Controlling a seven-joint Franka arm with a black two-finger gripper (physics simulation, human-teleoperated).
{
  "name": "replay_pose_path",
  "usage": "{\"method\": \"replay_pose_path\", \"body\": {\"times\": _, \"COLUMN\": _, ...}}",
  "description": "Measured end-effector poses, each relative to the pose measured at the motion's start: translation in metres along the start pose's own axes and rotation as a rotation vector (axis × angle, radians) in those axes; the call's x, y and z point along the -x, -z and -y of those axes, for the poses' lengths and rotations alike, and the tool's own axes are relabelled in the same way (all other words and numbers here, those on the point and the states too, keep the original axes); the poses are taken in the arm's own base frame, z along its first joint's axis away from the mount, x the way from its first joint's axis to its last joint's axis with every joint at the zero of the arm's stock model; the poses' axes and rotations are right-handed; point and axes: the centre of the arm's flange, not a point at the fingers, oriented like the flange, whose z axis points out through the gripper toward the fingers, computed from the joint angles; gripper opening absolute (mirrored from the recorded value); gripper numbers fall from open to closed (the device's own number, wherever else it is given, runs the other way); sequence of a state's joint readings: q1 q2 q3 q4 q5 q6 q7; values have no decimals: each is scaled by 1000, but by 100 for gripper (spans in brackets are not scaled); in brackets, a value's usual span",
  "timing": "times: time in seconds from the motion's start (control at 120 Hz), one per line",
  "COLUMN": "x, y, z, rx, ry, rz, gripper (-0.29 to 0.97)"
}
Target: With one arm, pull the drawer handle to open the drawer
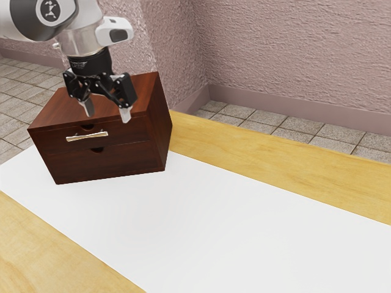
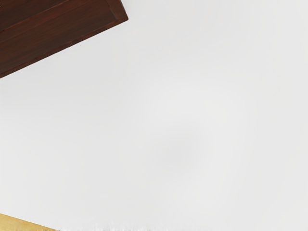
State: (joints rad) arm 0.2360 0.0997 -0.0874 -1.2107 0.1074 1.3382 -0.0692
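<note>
Claw (image 1: 107,112) spread wide, empty, over dark wooden cabinet (image 1: 146,97) | arm (image 1: 43,15) cropped at frame edge | slim metal handle (image 1: 87,137) on upper drawer (image 1: 125,134) | smooth white sheet (image 1: 214,213) on wooden desk (image 1: 293,159)

The arm (image 1: 36,15) enters from the exterior view's upper left, grey-white last link angled down toward the right. The wrist (image 1: 85,41) has a silver collar, then a black flange, pointing approx straight down. A white housing (image 1: 115,29) juts off the wrist's side toward the exterior view's right. The hand (image 1: 108,115) hangs vertical below, black body, w/ its fingers (image 1: 126,113) spread wide apart and nothing gripped btwn them. Finger ends are light-coloured and point down; the one nearer the exterior view's right sits slightly lower in frame.
</note>
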Motion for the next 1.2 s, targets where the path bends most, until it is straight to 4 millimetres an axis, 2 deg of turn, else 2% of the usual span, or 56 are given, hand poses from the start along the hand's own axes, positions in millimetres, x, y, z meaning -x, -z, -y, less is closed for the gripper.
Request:
{"method": "replay_pose_path", "body": {"times": 0.133, "x": 1, "y": 3, "z": 1, "rx": 9, "ry": 7, "rz": -4, "gripper": 68}}
{"method": "replay_pose_path", "body": {"times": 0.15, "x": 6, "y": 18, "z": 4, "rx": 24, "ry": 14, "rz": -32, "gripper": 68}}
{"method": "replay_pose_path", "body": {"times": 0.192, "x": 26, "y": 73, "z": 20, "rx": 58, "ry": 43, "rz": -151, "gripper": 68}}
{"method": "replay_pose_path", "body": {"times": 0.217, "x": 37, "y": 97, "z": 29, "rx": 72, "ry": 59, "rz": -206, "gripper": 68}}
{"method": "replay_pose_path", "body": {"times": 0.25, "x": 48, "y": 118, "z": 38, "rx": 85, "ry": 77, "rz": -254, "gripper": 68}}
{"method": "replay_pose_path", "body": {"times": 0.317, "x": 66, "y": 142, "z": 50, "rx": 100, "ry": 100, "rz": -309, "gripper": 68}}
{"method": "replay_pose_path", "body": {"times": 0.392, "x": 72, "y": 148, "z": 57, "rx": 106, "ry": 116, "rz": -324, "gripper": 68}}
{"method": "replay_pose_path", "body": {"times": 0.567, "x": 67, "y": 142, "z": 68, "rx": 109, "ry": 143, "rz": -312, "gripper": 68}}
{"method": "replay_pose_path", "body": {"times": 0.675, "x": 59, "y": 126, "z": 66, "rx": 110, "ry": 144, "rz": -270, "gripper": 68}}
{"method": "replay_pose_path", "body": {"times": 0.758, "x": 68, "y": 92, "z": 54, "rx": 117, "ry": 137, "rz": -176, "gripper": 68}}
{"method": "replay_pose_path", "body": {"times": 0.783, "x": 76, "y": 77, "z": 42, "rx": 119, "ry": 120, "rz": -142, "gripper": 68}}
{"method": "replay_pose_path", "body": {"times": 0.825, "x": 91, "y": 56, "z": 4, "rx": 126, "ry": 52, "rz": -99, "gripper": 68}}
{"method": "replay_pose_path", "body": {"times": 0.85, "x": 101, "y": 43, "z": -12, "rx": 127, "ry": 25, "rz": -75, "gripper": 68}}
{"method": "replay_pose_path", "body": {"times": 0.908, "x": 128, "y": 13, "z": -30, "rx": 162, "ry": 2, "rz": -14, "gripper": 68}}
{"method": "replay_pose_path", "body": {"times": 0.958, "x": 138, "y": -1, "z": -38, "rx": 216, "ry": -6, "rz": 17, "gripper": 68}}
{"method": "replay_pose_path", "body": {"times": 1.067, "x": 136, "y": -25, "z": -57, "rx": 177, "ry": -122, "rz": 31, "gripper": 68}}
{"method": "replay_pose_path", "body": {"times": 1.133, "x": 125, "y": -41, "z": -53, "rx": 115, "ry": -212, "rz": 21, "gripper": 68}}
{"method": "replay_pose_path", "body": {"times": 1.2, "x": 119, "y": -67, "z": -47, "rx": 66, "ry": -307, "rz": 0, "gripper": 68}}
